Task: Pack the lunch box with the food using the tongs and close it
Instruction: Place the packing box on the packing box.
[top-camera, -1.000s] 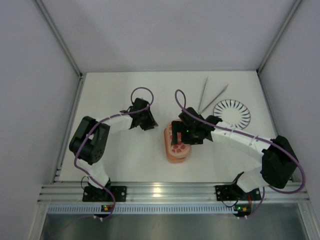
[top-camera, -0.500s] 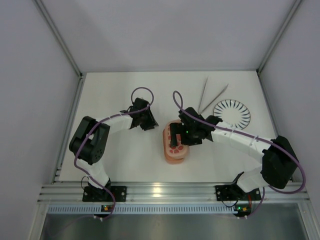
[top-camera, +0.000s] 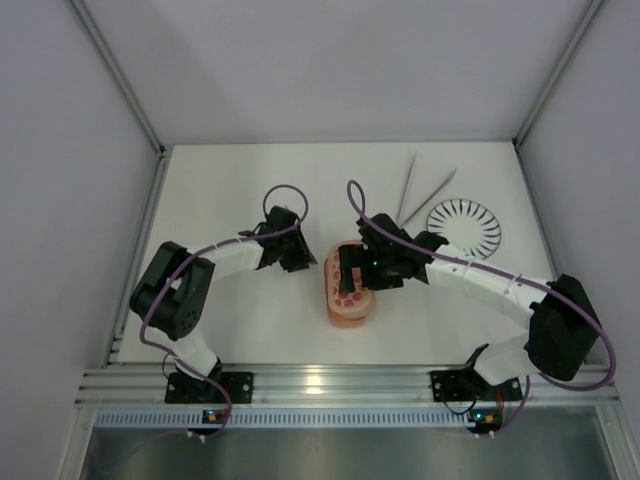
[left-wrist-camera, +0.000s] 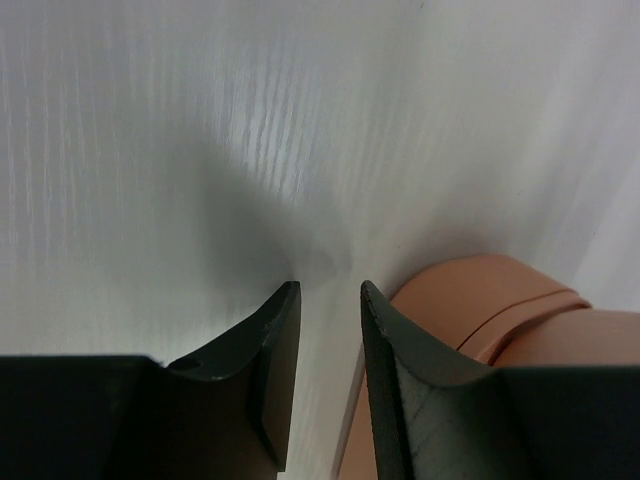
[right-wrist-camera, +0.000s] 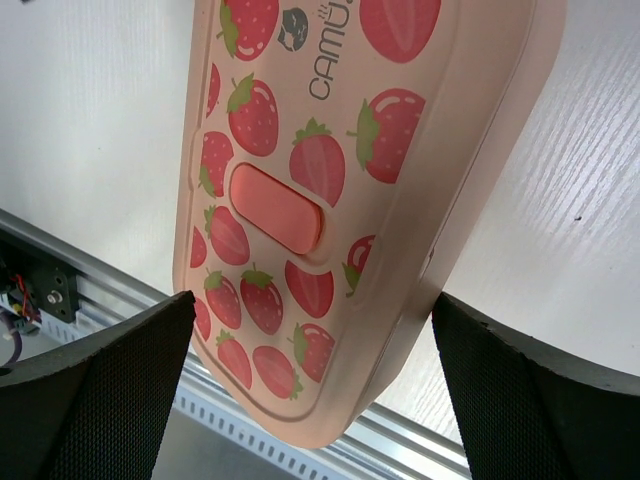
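1. Pink plastic, strawberry-printed: the box (top-camera: 350, 298) sits mid-table with its lid (right-wrist-camera: 330, 190) on, so its contents are hidden.
2. The right gripper (right-wrist-camera: 315, 395) hangs over the lid, jaws spread wide to either side and grasping nothing, likely placed to press it shut.
3. The left gripper (left-wrist-camera: 325, 300) sits just beside the box's left side, jaws slightly apart and empty, probably to brace it.
4. The tongs (top-camera: 420, 190) lie released near the plate (top-camera: 464, 228), which shows no food.

Saw smooth salmon-pink plastic with a soft sheen on the lunch box (right-wrist-camera: 330, 200) (strawberry print flat on its top). Found the table (right-wrist-camera: 560, 230) matt white, faintly wood-grained. Noted finely pebbled black pads (right-wrist-camera: 100, 400) on the right gripper (right-wrist-camera: 310, 310), smoother matt fingers (left-wrist-camera: 270, 360) on the left gripper (left-wrist-camera: 330, 295). Took the tongs (top-camera: 407, 188) for thin silvery metal.
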